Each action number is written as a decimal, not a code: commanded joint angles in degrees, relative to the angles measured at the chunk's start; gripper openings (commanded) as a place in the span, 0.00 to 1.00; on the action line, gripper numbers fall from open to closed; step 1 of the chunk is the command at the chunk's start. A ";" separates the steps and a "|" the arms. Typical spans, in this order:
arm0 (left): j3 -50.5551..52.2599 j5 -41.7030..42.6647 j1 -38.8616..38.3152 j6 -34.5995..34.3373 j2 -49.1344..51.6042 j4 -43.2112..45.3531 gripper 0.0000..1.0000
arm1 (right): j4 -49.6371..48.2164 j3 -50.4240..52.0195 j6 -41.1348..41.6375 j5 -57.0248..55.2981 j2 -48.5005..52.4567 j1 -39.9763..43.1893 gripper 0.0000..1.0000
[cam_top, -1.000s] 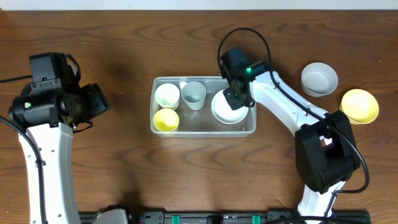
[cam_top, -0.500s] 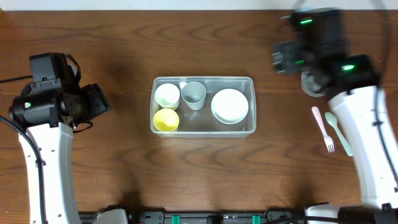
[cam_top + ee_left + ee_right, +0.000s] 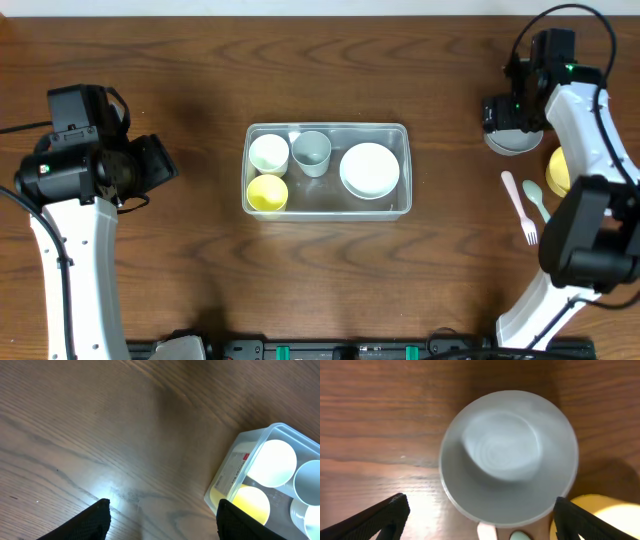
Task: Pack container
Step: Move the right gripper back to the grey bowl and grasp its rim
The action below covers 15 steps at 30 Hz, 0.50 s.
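1. The container (image 3: 318, 197) sits at the middle of the desk (image 3: 200, 280), holding three cups (image 3: 311, 152) and a white bowl (image 3: 369, 170).
2. Clear thin plastic: likely light, slippery and slightly flexing; grip its rim at a short end.
3. Left gripper (image 3: 162, 515): jaws apart, empty, beside it.
4. Right gripper (image 3: 480, 510): jaws wide above a grey bowl (image 3: 509, 457), seemingly not touching.

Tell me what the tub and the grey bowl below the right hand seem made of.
Container: probably clear plastic, glossy; the cups show through its side.
Grey bowl: likely plastic or melamine, smooth with a soft sheen; opaque, even colour, so ceramic can't be ruled out.
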State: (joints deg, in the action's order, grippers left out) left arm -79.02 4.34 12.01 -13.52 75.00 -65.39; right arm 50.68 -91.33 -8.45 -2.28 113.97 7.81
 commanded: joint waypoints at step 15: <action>0.07 0.22 0.46 -0.11 -0.15 -0.09 0.68 | -0.76 -0.17 -3.48 1.88 8.92 -3.13 0.56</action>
State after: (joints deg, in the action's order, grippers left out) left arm -79.02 4.34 12.01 -13.52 75.00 -65.39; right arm 50.00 -91.31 -11.88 -0.78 122.87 5.30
